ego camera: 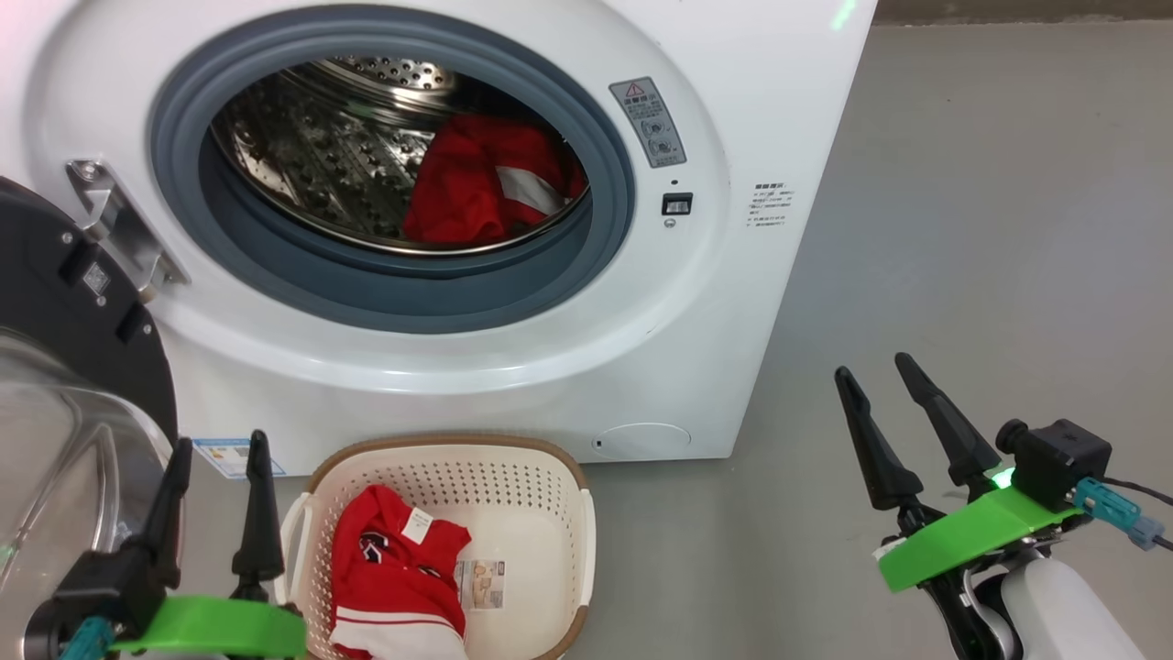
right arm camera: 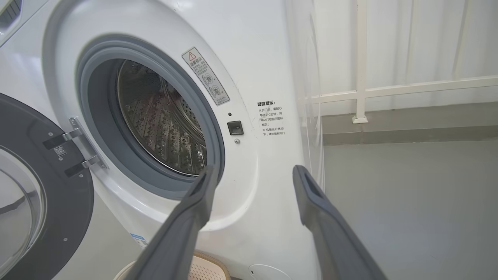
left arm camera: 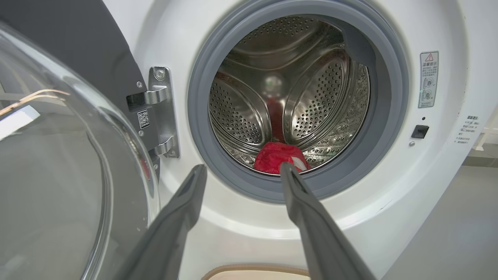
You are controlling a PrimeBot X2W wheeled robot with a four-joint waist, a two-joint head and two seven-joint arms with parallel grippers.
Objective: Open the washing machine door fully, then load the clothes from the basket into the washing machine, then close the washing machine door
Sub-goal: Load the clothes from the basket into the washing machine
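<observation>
The white washing machine (ego camera: pixel 641 348) fills the head view, its black door (ego camera: pixel 64 302) swung wide open to the left, glass bowl (left arm camera: pixel 58 175) bulging toward me. One red garment (ego camera: pixel 486 183) lies inside the steel drum (left arm camera: pixel 288 93); it also shows as a red bundle (left arm camera: pixel 278 155) in the left wrist view. Another red and white garment (ego camera: pixel 394 573) lies in the cream basket (ego camera: pixel 550 486) on the floor before the machine. My left gripper (ego camera: pixel 220 445) stands open and empty beside the basket's left rim. My right gripper (ego camera: pixel 875 367) hangs open and empty to the machine's right.
Grey floor (ego camera: pixel 990 229) stretches to the right of the machine. A white railing (right arm camera: pixel 362 77) and pale wall stand behind it in the right wrist view. The door's metal hinge (left arm camera: pixel 161 112) sits left of the grey gasket (ego camera: pixel 385 293).
</observation>
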